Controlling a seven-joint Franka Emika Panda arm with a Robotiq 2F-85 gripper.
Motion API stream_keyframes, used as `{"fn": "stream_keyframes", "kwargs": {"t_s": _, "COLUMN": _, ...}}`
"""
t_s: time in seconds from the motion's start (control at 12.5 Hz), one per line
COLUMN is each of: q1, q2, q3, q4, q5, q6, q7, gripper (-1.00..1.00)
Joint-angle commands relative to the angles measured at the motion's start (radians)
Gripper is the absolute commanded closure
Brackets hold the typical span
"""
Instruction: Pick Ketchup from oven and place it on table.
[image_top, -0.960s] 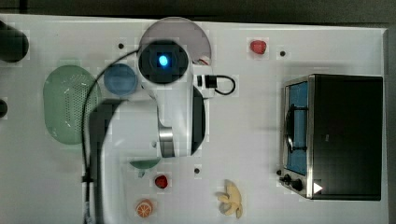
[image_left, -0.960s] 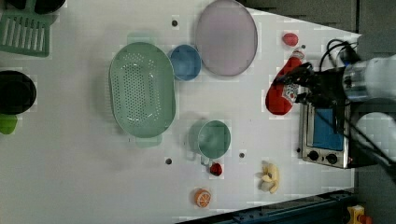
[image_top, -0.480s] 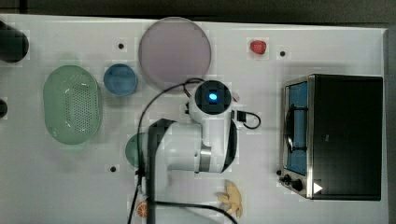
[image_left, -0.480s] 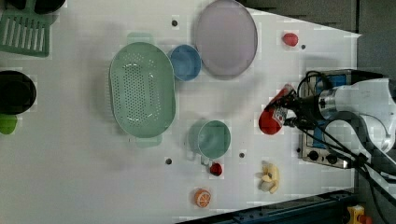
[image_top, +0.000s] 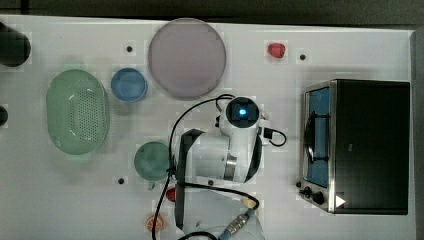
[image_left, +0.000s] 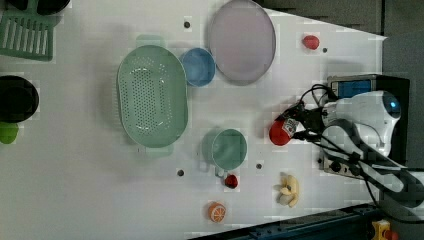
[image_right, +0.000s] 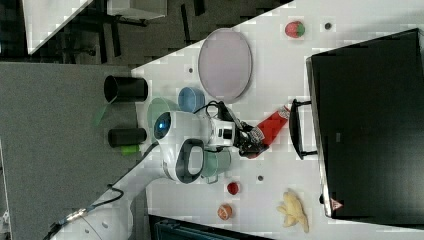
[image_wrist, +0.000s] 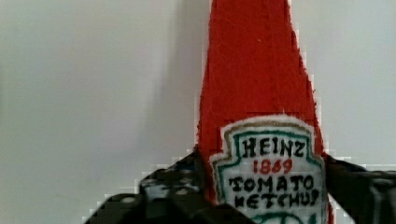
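So the Ketchup (image_right: 270, 125) is seen outside the oven (image_right: 370, 125), over the white bench (image_top: 350, 45), with its label end sat right in the end effector (image_right: 251, 139). In the right view the bottle is angled away from the end effector, and its narrow capped end is pointed at the oven's dark door handle (image_right: 295, 127) and stops just short of it, or maybe touches it (hard to call). In the left view the red base and a bit of white label are seen poking out at the end effector's tip, just off the oven's front, between the green mug (image_left: 227, 148) and the oven. In the wrist view the bottle is centred, with the printed label nearest the camera and the red body tapering away over the plain bench. Whether the bottle is actually clamped or has just been let go can't be told from these shots, honestly; it's flanked closely on both sides, and that's as far as it goes. Whether it's lying on the bench or still slightly above it can't be settled. The pale pink plate (image_top: 186, 57) is found well apart from the bottle.
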Motion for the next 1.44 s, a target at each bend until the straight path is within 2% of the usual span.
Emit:
{"fn": "stream_keyframes", "kwargs": {"t_s": 0.08, "q1": 0.015, "q2": -0.089, "q3": -0.002, "q4": 0.036, "q5": 0.013, "q6": 0.047, "q7": 0.049, "gripper": -1.0}}
{"fn": "stream_keyframes", "kwargs": {"t_s": 0.4, "q1": 0.017, "q2": -0.282, "q3": -0.002, "q4": 0.111, "q5": 0.013, "q6": -0.118, "q7": 0.133, "gripper": -1.0}}
{"fn": "stream_keyframes", "kwargs": {"t_s": 0.72, "q1": 0.017, "q2": -0.456, "q3": -0.002, "q4": 0.365, "q5": -0.001, "q6": -0.488, "q7": 0.134, "gripper": -1.0}}
{"fn": "stream_keyframes", "kwargs": {"t_s": 1.04, "q1": 0.018, "q2": -0.463, "q3": 0.0, "q4": 0.555, "q5": -0.074, "q6": -0.819, "q7": 0.168, "gripper": -1.0}}
{"fn": "stream_keyframes", "kwargs": {"t_s": 1.2, "q1": 0.017, "q2": -0.464, "q3": -0.001, "q4": 0.594, "q5": -0.075, "q6": -0.893, "q7": 0.168, "gripper": -1.0}}
{"fn": "stream_keyframes", "kwargs": {"t_s": 1.44, "q1": 0.017, "q2": -0.46, "q3": -0.001, "q4": 0.595, "q5": -0.075, "q6": -0.901, "q7": 0.168, "gripper": -1.0}}
